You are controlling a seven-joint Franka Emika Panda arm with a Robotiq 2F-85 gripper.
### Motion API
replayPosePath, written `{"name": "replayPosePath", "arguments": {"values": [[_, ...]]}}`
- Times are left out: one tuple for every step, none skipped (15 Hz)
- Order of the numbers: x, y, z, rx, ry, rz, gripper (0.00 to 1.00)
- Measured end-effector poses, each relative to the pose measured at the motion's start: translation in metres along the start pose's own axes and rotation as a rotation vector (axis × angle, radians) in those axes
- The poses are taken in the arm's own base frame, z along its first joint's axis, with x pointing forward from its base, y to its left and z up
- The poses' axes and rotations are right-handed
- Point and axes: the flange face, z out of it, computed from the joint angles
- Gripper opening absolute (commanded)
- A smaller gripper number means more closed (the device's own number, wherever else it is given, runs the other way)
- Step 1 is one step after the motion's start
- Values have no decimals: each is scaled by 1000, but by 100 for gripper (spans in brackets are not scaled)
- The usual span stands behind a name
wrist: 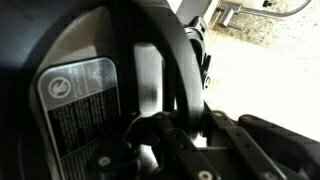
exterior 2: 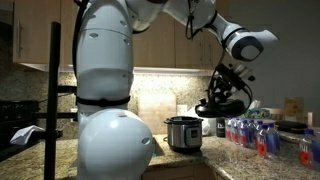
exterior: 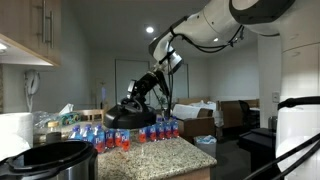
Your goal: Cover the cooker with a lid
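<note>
In an exterior view, the cooker (exterior: 52, 160) is sitting at the near corner of the speckled stone counter (exterior: 170, 152), with its black rim facing up and nothing resting on it. The gripper (exterior: 138, 100) is reaching down from the white arm (exterior: 215, 25) and is clamping the top of the lid (exterior: 128, 116). It is holding the lid in the air over the far edge of the counter, well apart from the cooker. A cluster of bottles (exterior: 135, 134) with blue and red on them is standing along that far edge, just under the lid.

In an exterior view from another spot, the robot's white base (exterior 2: 108, 100) is filling the foreground. The cooker (exterior 2: 183, 133) is standing near the back edge of the counter (exterior 2: 240, 158), close to the wall. The gripper (exterior 2: 226, 88) is gripping the lid (exterior 2: 220, 105), which is hanging above the cooker and off to one side, slightly tilted and not touching it. The bottles (exterior 2: 250, 132) are standing toward the counter's far end.

In the wrist view, the dark lid (wrist: 40, 50) is taking up about the left half of the frame and is showing a pale printed label (wrist: 75, 100). The black gripper parts are pressing close around the raised handle (wrist: 150, 85). The fingertips themselves are too dark to make out.
</note>
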Motion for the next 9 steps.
{"name": "replayPosePath", "arguments": {"values": [[3, -11, 11, 6, -18, -16, 6], [6, -23, 23, 11, -39, -30, 6], [9, -34, 36, 18, -62, -44, 6], [11, -46, 50, 27, -84, -55, 6], [13, -59, 63, 38, -104, -66, 6], [15, -71, 77, 49, -125, -75, 6], [18, -84, 90, 57, -146, -84, 6], [20, -95, 103, 61, -167, -89, 5], [23, -105, 117, 64, -188, -89, 5]]}}
